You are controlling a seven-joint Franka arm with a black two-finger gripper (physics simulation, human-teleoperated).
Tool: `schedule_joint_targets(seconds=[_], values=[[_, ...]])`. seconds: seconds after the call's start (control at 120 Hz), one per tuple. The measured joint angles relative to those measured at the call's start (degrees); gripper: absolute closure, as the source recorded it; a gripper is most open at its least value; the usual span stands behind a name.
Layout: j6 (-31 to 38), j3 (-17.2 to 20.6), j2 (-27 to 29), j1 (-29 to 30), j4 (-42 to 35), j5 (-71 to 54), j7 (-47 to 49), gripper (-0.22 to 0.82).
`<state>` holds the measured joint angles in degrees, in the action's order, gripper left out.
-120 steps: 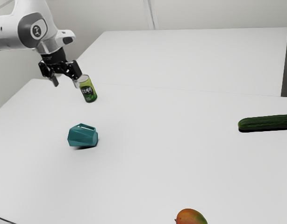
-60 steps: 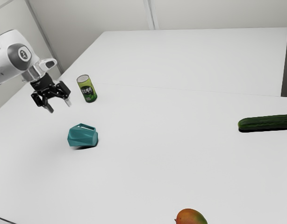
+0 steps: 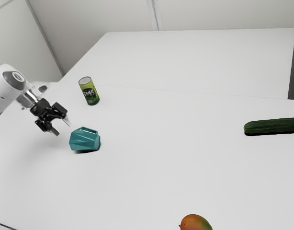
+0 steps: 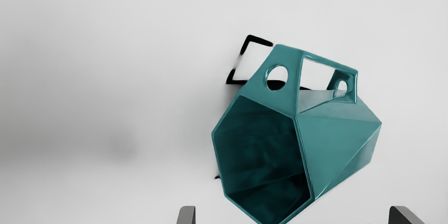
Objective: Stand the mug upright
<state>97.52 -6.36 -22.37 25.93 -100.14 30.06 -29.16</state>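
Teal mug (image 3: 84, 140), long axis roughly level, mouth toward gripper (image 3: 61, 127).

Vs 1 s ago, arm (image 3: 5, 91) has dropped, bringing jaws lower & nr mug (image 3: 84, 140).

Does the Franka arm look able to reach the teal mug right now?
Probably yes: the open pincer hangs near the teal mug, which lies on its side, and nothing visible stands between them.
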Motion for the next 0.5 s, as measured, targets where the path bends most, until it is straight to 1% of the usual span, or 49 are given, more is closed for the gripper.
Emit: schedule_joint_targets(seconds=[0.258, 0.5], values=[[-1.4, 1.8, -4.4, 2.1, 0.3, 5.3, -8.6, 0.00], [-2.7, 2.2, -4.9, 2.8, 0.2, 8.5, -13.9, 0.00]])
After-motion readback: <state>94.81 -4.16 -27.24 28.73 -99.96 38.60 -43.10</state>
